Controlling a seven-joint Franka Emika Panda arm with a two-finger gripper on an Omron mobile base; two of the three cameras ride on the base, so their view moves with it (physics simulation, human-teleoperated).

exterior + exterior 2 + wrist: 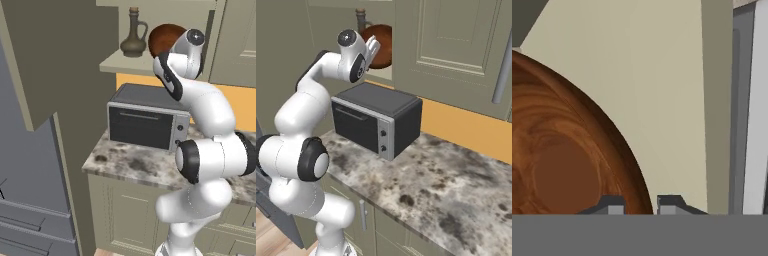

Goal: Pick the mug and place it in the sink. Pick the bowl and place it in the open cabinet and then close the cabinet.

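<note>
Inside the open cabinet (165, 12), above the toaster oven (147, 117), the gripper (640, 205) held the wooden bowl (562, 155) tilted on edge, its fingertips (614, 204) nearly together, pinching the rim; the bowl sat over the shelf (117, 65), just beside a dark jug (133, 35); below lay the speckled counter (446, 185).
</note>
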